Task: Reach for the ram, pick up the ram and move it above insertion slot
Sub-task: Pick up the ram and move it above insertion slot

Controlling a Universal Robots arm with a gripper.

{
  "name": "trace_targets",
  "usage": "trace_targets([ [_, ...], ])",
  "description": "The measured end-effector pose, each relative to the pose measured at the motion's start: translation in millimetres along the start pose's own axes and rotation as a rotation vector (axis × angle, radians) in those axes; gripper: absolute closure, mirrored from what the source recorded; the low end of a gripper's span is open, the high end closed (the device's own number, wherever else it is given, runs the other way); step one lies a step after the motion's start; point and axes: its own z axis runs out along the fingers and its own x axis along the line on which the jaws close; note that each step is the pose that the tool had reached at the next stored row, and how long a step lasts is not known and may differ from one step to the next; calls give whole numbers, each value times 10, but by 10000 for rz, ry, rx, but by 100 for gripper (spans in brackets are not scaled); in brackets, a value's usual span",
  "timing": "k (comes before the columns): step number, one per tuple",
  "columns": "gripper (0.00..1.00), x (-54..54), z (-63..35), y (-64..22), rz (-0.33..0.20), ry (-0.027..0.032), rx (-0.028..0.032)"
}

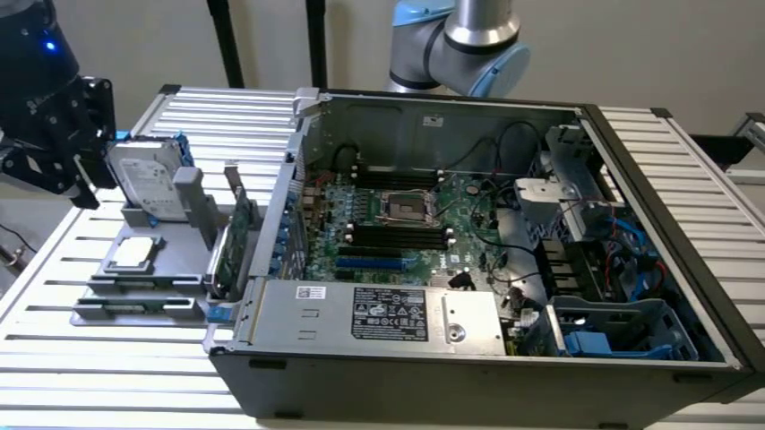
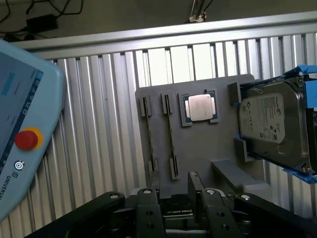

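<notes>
- Insertion slot (image 1: 395, 236): black, on motherboard (image 1: 468, 208) inside open case (image 1: 478, 385).
- Grey holder (image 2: 198, 148): carries hard drive (image 2: 272, 124), processor chip (image 2: 200, 106).
- Gripper (image 1: 57, 175): above holder; partly open.

Wall (image 1: 669, 63): plain and pale, behind the table in the exterior view.
Poles (image 1: 224, 40): two dark uprights standing before the wall.
Table (image 1: 107, 367): work surface of parallel ribbed aluminium slats, silver-grey.
Floor (image 2: 124, 15): dull grey-brown, seen past the table's edge in the wrist view.
Cables (image 2: 69, 7): black, lying loose on the floor near a small black box (image 2: 40, 22).
Light: even and diffuse, with a soft sheen on the slats.
</notes>
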Motion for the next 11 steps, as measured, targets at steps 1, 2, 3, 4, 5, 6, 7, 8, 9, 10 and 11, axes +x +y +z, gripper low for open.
trace_targets([
  [1, 64, 5, 19, -2, -8, -2, 2],
  [2, 64, 10, 36, -3, -19, 0, 1],
  [3, 64, 13, 55, -3, -38, 0, 1],
  [4, 64, 15, 72, -3, -70, 2, 0],
  [5, 64, 18, 91, -5, -109, 2, 1],
  [6, 64, 21, 109, -6, -151, 4, 2],
  [7, 64, 24, 126, -7, -192, 6, 1],
  [8, 64, 27, 144, -8, -233, 8, 1],
  [9, 64, 31, 164, -9, -275, 7, 3],
  [10, 64, 35, 181, -10, -313, 10, 1],
  [11, 64, 40, 200, -11, -353, 11, 3],
])
